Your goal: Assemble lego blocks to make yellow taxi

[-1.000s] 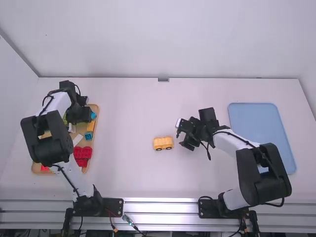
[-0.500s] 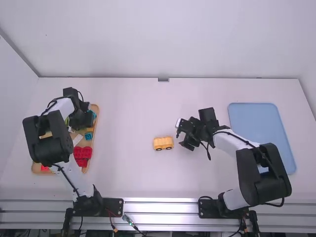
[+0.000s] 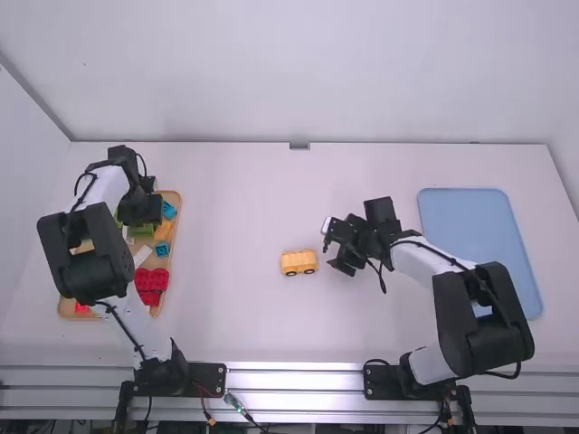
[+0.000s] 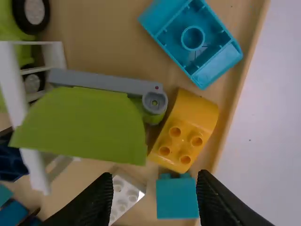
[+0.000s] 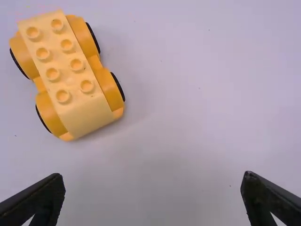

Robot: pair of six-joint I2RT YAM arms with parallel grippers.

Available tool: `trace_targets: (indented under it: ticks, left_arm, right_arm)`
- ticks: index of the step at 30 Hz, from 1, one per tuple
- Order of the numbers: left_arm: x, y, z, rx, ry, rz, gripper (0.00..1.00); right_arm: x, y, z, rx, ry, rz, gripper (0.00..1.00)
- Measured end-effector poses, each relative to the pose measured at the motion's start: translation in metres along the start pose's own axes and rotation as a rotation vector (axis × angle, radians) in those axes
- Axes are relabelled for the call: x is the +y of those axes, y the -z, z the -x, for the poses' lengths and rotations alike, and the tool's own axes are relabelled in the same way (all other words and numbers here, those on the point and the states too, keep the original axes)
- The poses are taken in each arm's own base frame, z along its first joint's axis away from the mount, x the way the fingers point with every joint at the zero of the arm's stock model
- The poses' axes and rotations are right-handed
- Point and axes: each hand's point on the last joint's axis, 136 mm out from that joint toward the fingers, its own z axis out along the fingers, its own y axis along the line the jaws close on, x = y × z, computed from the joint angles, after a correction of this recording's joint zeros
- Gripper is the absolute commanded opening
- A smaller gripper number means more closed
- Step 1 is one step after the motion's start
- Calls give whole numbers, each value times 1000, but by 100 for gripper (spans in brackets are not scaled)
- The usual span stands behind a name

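White table – yellow car stands near right gripper, wide, empty. Left gripper is apart, empty, above wooden tray – probably for choosing yellow block.

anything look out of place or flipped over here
The light-blue block in the tray looks upside down: its hollow underside faces up. The yellow car looks fine, upright on its wheels on the table.
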Motion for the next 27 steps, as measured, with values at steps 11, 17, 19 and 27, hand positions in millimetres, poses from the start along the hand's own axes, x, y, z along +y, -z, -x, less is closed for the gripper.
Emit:
trace_targets:
  ticks: [11, 17, 19, 27]
  left_arm:
    - [-26, -5, -2, -7, -158, -91, 41]
    - [-25, -18, -9, -2, -181, -85, 41]
    - [-25, -23, -12, -1, -185, -78, 41]
    - [-17, -26, 3, -63, -191, -28, 42]
  right_arm:
    - [0, 0, 0, -1, -1, 0, 99]
    - [0, 0, 0, -1, 1, 0, 99]
    - [0, 0, 0, -2, 0, 1, 99]
    - [2, 0, 2, -14, 1, 11, 99]
